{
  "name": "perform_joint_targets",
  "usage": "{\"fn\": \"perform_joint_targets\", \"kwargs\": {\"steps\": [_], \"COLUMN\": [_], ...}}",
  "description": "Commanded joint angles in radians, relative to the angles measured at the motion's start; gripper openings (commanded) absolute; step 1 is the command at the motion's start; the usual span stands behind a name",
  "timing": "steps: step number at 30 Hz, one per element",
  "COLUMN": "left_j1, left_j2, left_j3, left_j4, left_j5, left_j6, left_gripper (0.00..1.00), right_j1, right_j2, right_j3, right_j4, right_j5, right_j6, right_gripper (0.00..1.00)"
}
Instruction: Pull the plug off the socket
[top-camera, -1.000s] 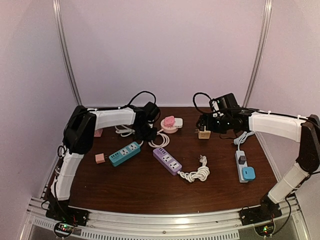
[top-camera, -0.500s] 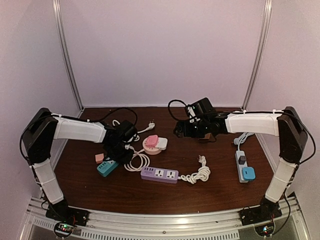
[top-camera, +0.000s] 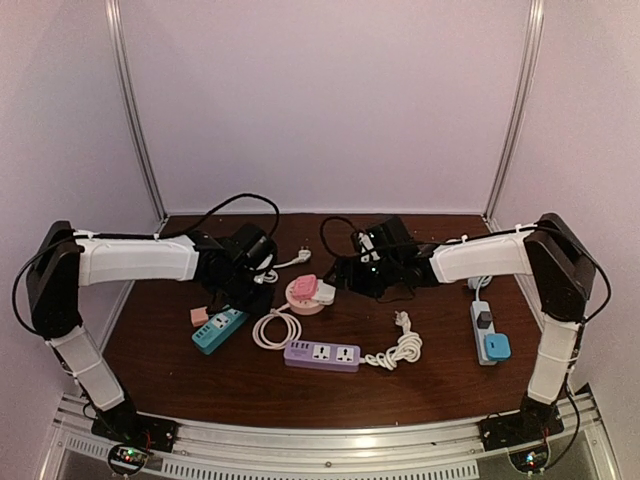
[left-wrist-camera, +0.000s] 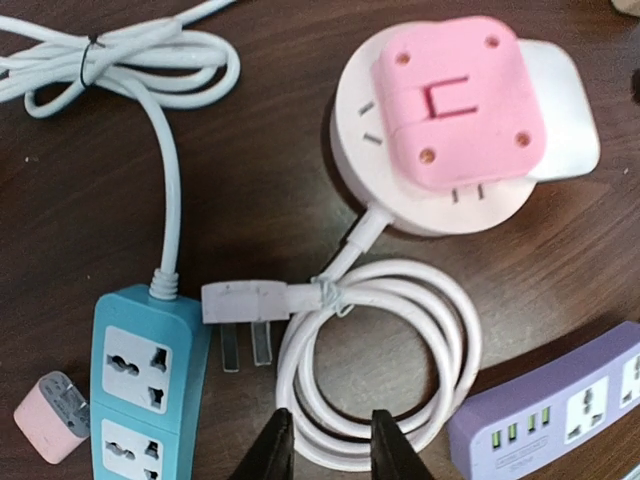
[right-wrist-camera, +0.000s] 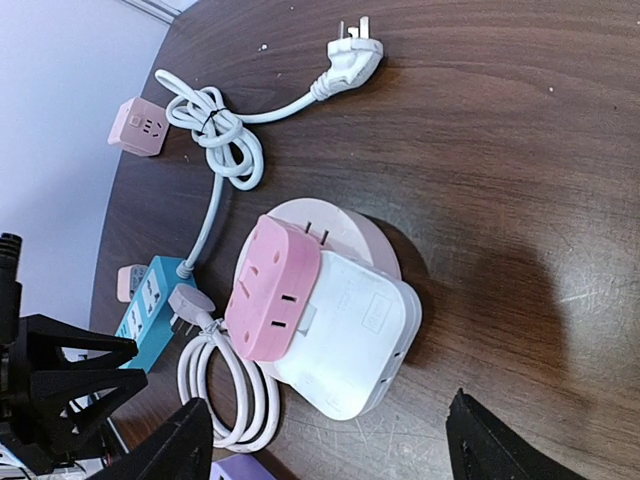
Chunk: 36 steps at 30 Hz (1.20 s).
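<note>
The left gripper (left-wrist-camera: 325, 452) has its fingers (left-wrist-camera: 275, 455) parted by only a narrow gap, and nothing is clamped between them. A loop of the coiled white cord (left-wrist-camera: 385, 360) runs beneath the tips, and I cannot tell whether they touch it. To the left of those fingers lies the teal power strip (left-wrist-camera: 150, 390), with a small pink cube (left-wrist-camera: 50, 415) beside its outer edge. Just ahead of the tips is the cord's flat white plug (left-wrist-camera: 245, 300), prongs toward the fingers. Further ahead and to the right sits the round socket (left-wrist-camera: 350, 140), carrying the pink adapter (left-wrist-camera: 460, 100) and, pressed against it, the white plug block (left-wrist-camera: 565, 115). The purple power strip (left-wrist-camera: 560, 410) lies right of the fingers. The right gripper (right-wrist-camera: 330, 450) stands wide open and empty, the socket stack just ahead of its fingers (right-wrist-camera: 170, 450) and apart from them. Well to the right of it lies a white strip (top-camera: 480, 320) with a blue plug (top-camera: 496, 347)
</note>
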Motion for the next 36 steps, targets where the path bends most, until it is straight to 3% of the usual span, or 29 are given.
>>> {"fn": "perform_joint_targets", "kwargs": {"steps": [1, 14, 21, 27, 36], "left_j1": [-0.009, -0.056, -0.059, -0.059, -0.040], "left_j2": [0.006, 0.255, 0.388, 0.442, 0.441], "left_j3": [0.077, 0.395, 0.534, 0.595, 0.605], "left_j4": [0.016, -0.019, -0.096, -0.144, -0.192], "left_j5": [0.006, -0.034, -0.102, -0.154, -0.243], "left_j6": [0.004, 0.061, 0.062, 0.081, 0.094], "left_gripper": [0.32, 0.70, 0.88, 0.90, 0.83], "right_j1": [0.001, -0.016, -0.032, -0.036, -0.036], "right_j2": [0.028, 0.045, -0.002, -0.029, -0.015], "right_j3": [-0.027, -0.082, -0.141, -0.160, -0.151], "right_j4": [0.105, 0.194, 0.208, 0.218, 0.235], "right_j5": [-0.036, -0.033, -0.021, -0.017, -0.034], "right_j6": [0.081, 0.135, 0.135, 0.134, 0.134], "right_gripper": [0.81, 0.66, 0.64, 0.64, 0.64]}}
